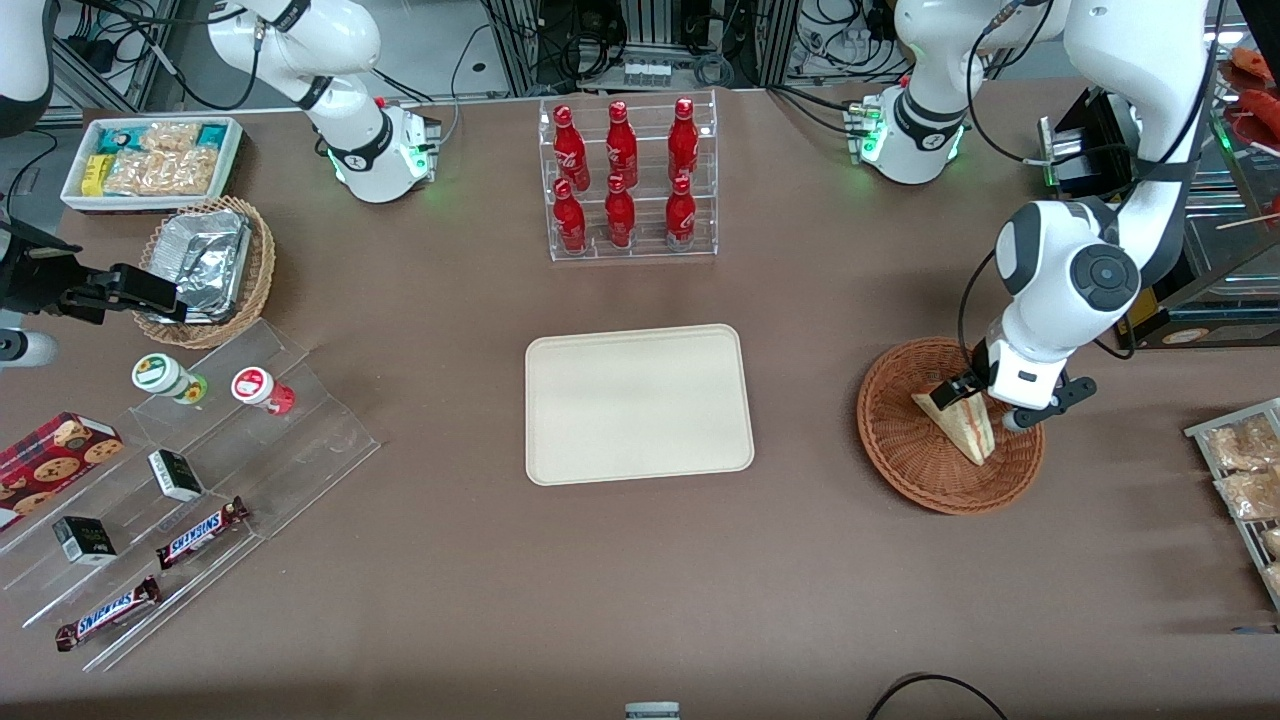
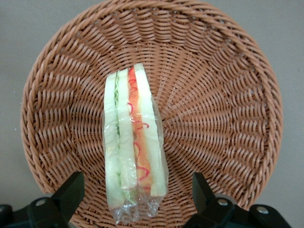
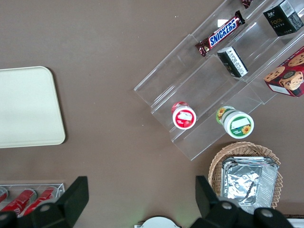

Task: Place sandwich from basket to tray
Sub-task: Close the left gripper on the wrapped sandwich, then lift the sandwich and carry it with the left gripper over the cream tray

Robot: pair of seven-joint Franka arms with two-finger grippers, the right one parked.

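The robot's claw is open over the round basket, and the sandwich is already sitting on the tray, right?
Not quite. The sandwich is in the basket, not on the tray, which holds nothing. The gripper is open over the basket, a finger on each side of the sandwich. The left wrist view shows this.

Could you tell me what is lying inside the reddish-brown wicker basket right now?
Only the sandwich, wrapped in clear film, lies in the basket, cut edge up. The open tool hovers above it, fingers either side. The weave under the sandwich is covered.

"SNICKERS" on chocolate bars (image 1: 201,531)
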